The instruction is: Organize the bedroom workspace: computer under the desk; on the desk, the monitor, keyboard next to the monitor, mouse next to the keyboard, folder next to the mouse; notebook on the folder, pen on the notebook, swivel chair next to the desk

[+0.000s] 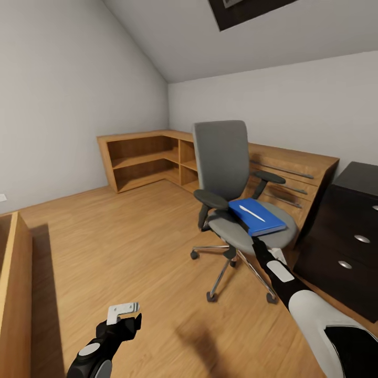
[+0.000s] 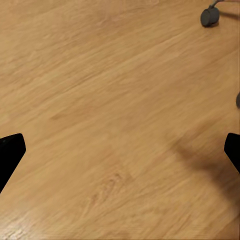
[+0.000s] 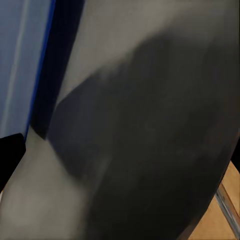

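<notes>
Hovering low over the light wood floor (image 1: pixel 121 247), the left end effector (image 1: pixel 124 311) has its black fingers (image 2: pixel 10 152) spread wide apart with nothing between them. Further forward, the right end effector (image 1: pixel 257 242) reaches to the front edge of the grey padded swivel chair (image 1: pixel 231 184); whether it is apart or together cannot be told. On that seat lies the flat bright blue folder (image 1: pixel 257 216), with the thin white pen (image 1: pixel 252 213) on top. Beyond stand the low wooden open shelving (image 1: pixel 147 160) and the black drawer unit with silver knobs (image 1: pixel 349 241).
</notes>
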`<state>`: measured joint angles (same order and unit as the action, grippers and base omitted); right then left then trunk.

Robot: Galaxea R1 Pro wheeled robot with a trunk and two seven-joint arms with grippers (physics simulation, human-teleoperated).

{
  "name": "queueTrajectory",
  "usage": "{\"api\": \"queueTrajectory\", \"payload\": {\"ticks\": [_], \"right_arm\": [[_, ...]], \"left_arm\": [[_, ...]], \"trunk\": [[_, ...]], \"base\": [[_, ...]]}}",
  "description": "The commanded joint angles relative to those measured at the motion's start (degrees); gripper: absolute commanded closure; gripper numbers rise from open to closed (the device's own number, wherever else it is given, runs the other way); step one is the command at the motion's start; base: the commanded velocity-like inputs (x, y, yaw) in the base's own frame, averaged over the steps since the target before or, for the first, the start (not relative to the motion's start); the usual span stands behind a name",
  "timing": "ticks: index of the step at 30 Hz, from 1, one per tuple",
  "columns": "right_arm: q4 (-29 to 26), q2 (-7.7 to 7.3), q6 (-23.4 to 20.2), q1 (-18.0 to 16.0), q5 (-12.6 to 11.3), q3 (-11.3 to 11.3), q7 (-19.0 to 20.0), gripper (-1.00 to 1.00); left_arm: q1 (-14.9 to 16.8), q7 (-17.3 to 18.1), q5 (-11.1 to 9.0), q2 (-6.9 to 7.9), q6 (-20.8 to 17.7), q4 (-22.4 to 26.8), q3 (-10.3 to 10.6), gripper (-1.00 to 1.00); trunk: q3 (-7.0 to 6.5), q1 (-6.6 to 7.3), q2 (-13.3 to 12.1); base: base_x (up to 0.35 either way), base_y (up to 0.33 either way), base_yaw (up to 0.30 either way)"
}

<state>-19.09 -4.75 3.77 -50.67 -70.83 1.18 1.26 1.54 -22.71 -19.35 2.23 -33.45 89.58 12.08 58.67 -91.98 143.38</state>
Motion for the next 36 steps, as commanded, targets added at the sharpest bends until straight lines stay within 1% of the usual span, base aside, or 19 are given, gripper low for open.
{"api": "queueTrajectory", "payload": {"ticks": [1, 15, 20, 27, 36], "right_arm": [[0.03, -0.01, 0.19, -0.04, -0.54, 0.14, 0.15, -1.00], [0.02, 0.00, 0.27, -0.04, -0.54, 0.14, 0.16, -1.00], [0.10, 0.00, 0.28, -0.04, -0.54, 0.14, 0.25, -1.00], [0.11, -0.07, 0.36, -0.04, -0.54, 0.14, 0.64, -1.00], [0.13, -0.08, 0.36, -0.04, -0.54, 0.13, 0.67, -1.00]], "left_arm": [[0.04, -0.58, -0.60, 0.06, -0.12, 0.07, 0.15, -1.00], [0.04, -0.58, -0.60, 0.06, -0.12, 0.07, 0.19, -1.00], [0.04, -0.58, -0.60, 0.06, -0.12, 0.07, 0.22, -1.00], [0.04, -0.58, -0.60, 0.06, -0.12, 0.07, 0.18, -1.00], [0.04, -0.63, -0.67, 0.06, -0.12, 0.01, 0.14, -1.00]], "trunk": [[0.05, 0.00, 0.02], [0.05, 0.00, 0.02], [0.05, 0.00, 0.02], [0.05, 0.00, 0.02], [0.05, 0.00, 0.02]], "base": [[0.149, -0.113, 0.000], [0.214, -0.217, 0.000], [0.025, -0.064, 0.000], [0.001, -0.258, 0.000], [0.000, -0.032, 0.000]]}}
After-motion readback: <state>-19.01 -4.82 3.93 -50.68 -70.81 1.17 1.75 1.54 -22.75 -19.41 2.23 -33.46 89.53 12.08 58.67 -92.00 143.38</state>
